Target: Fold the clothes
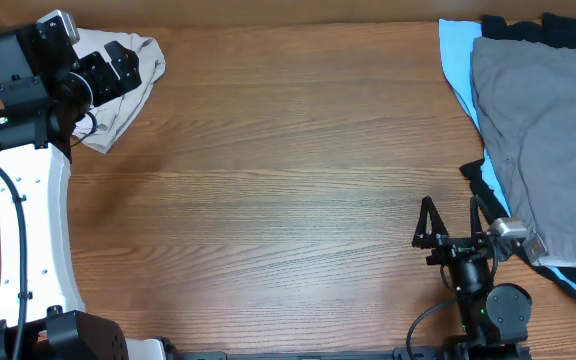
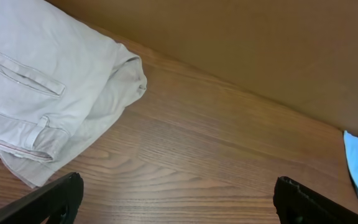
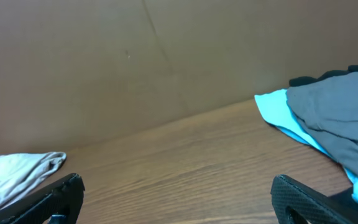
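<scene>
The beige shorts (image 1: 128, 95) lie bunched at the table's far left corner, partly under my left arm. In the left wrist view the shorts (image 2: 42, 93) show a stitched pocket and waistband at the upper left. My left gripper (image 1: 118, 65) hovers over the shorts; its fingers (image 2: 176, 199) are wide open and empty over bare wood beside the cloth. My right gripper (image 1: 451, 222) is open and empty near the front right. The right wrist view shows the shorts (image 3: 14, 174) far off at the left.
A pile of other clothes lies at the right edge: grey shorts (image 1: 543, 140) on top of a light blue garment (image 1: 456, 60) and a black garment (image 1: 538, 30). They show in the right wrist view too, grey shorts (image 3: 340, 112) over blue (image 3: 278, 115).
</scene>
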{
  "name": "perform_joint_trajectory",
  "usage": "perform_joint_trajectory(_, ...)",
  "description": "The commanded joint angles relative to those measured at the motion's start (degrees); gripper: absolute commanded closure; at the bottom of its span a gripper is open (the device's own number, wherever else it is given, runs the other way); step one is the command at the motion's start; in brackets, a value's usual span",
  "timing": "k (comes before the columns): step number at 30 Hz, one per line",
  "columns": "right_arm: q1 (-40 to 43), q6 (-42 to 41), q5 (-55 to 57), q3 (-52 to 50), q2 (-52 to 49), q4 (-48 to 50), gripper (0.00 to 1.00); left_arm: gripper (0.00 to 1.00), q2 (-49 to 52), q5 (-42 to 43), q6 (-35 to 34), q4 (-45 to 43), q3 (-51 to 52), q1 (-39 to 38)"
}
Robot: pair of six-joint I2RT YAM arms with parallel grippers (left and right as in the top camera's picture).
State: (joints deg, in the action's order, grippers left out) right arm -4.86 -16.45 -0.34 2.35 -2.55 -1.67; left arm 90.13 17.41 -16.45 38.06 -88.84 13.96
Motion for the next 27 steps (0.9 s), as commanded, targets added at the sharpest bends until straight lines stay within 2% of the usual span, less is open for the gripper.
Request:
perform_joint_trajectory(1,0.11,0.24,1.86,-1.88,2.45,-0.9,0.0,0.0,0.52,0.13,1.05,-0.15,-0.31,-0.11)
perform_joint_trajectory(27,0.07,0.17,1.14,-1.9,2.38,-2.99,0.0,0.0,0.52,0.13,1.05,-0.15,-0.31,-0.11)
